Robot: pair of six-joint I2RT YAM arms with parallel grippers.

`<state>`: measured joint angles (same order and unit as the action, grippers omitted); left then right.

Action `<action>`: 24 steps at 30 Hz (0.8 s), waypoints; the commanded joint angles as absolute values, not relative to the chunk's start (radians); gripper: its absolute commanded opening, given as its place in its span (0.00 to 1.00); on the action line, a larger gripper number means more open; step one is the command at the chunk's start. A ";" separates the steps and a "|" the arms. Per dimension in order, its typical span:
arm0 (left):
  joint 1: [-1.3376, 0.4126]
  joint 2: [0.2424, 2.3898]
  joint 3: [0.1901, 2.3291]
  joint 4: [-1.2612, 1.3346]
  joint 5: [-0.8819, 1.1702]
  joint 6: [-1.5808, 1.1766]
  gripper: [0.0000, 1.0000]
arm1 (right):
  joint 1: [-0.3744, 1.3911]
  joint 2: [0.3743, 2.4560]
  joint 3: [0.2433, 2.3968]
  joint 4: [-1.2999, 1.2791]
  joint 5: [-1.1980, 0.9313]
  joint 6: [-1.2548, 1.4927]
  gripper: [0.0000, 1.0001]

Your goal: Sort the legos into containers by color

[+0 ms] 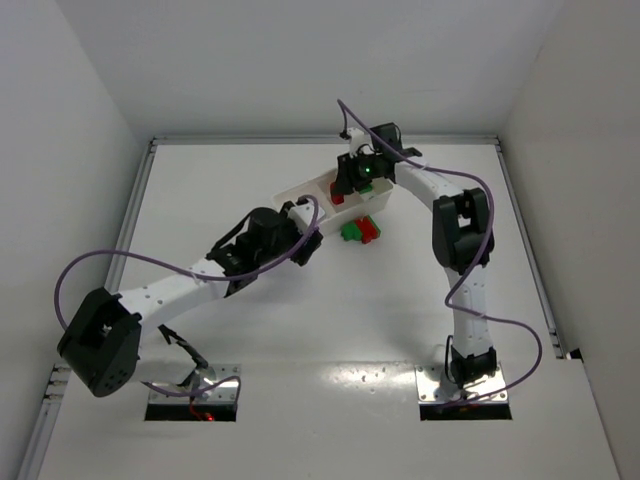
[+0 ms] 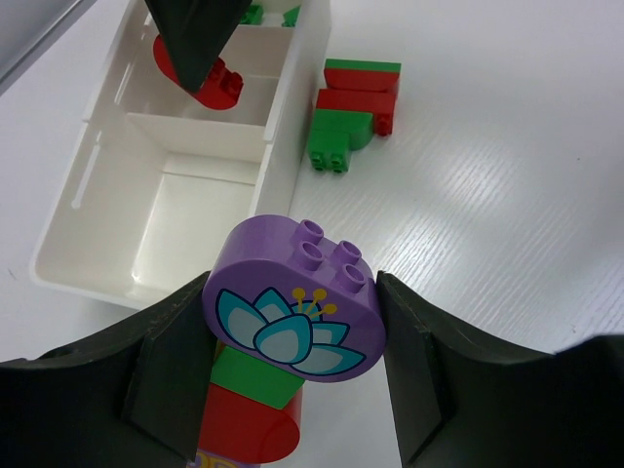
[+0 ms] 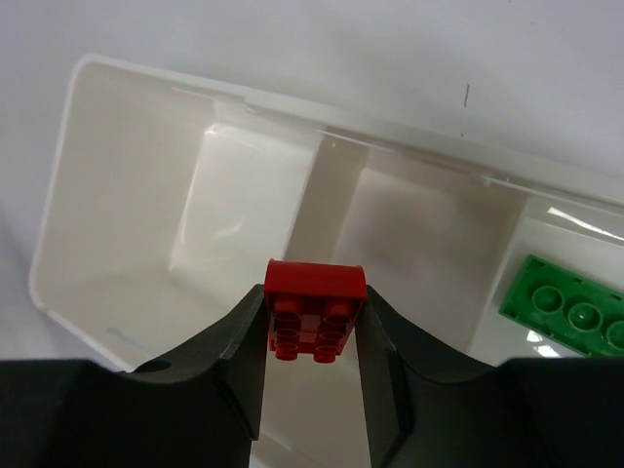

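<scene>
Red brick [image 3: 315, 283] held over tray [image 3: 327, 195]; mixed stack [image 2: 255, 380] held beside it.
My right gripper [image 3: 314, 327] is clamped on the red brick, studs toward the camera, which I judge is poised for release. A green brick [image 3: 570, 312] lies in the compartment beyond its right finger. My left gripper [image 2: 295, 331] squeezes the stack by its purple flower-printed top, with green and red below and the tray ahead-left of the fingers.
</scene>
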<state>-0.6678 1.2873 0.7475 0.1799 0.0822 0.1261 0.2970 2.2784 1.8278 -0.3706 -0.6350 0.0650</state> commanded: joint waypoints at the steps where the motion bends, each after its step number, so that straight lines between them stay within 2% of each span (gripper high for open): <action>1: -0.650 1.255 0.798 0.219 0.100 0.104 0.00 | 0.301 2.279 1.864 -0.336 -0.591 0.026 0.38; 2: -0.650 1.255 0.798 0.219 0.100 0.104 0.00 | 0.301 2.279 1.855 -0.321 -0.581 0.026 0.45; 3: -0.640 1.255 0.808 0.219 0.100 0.094 0.00 | 0.301 2.270 1.832 -0.308 -0.581 0.026 0.58; 6: -0.620 1.264 0.818 0.219 0.109 0.071 0.00 | 0.301 2.231 1.783 -0.266 -0.543 0.035 0.73; 10: -0.601 1.273 0.827 0.219 0.118 0.017 0.00 | 0.301 2.188 1.749 -0.256 -0.555 0.061 0.74; 15: -0.555 1.264 0.847 0.210 0.127 -0.082 0.00 | 0.301 1.983 1.565 -0.111 -0.555 0.144 0.76; 21: -0.493 1.244 0.868 0.210 0.117 -0.235 0.00 | 0.301 1.798 1.445 -0.159 -0.565 0.173 0.76; 24: -0.482 1.233 0.877 0.175 0.117 -0.293 0.00 | 0.301 1.743 1.425 -0.210 -0.456 0.158 0.76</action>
